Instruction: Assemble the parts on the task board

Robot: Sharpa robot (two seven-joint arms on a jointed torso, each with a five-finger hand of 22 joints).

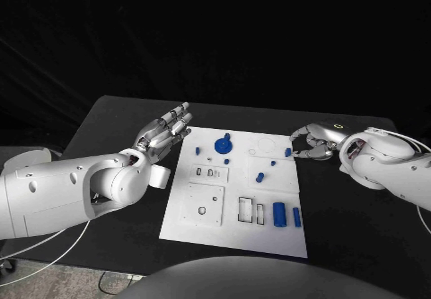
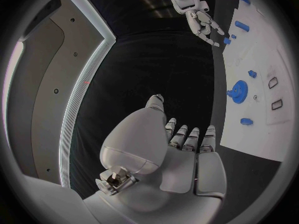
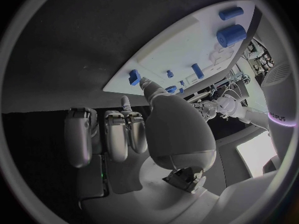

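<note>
While curled, right robot hand (image 1: 310, 144) seemingly beside task board (image 1: 235, 230).

Blue parts (image 1: 280, 214) dot the white task board (image 1: 235, 240) on the black table (image 1: 350, 224).

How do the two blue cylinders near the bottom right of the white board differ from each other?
The thick blue cylinder is wider and longer than the thin blue cylinder. The thick one lies nearer the rectangular slots; the thin one lies nearer the edge of the white task board. Both are blue, lie flat and parallel, and are untouched.
</note>
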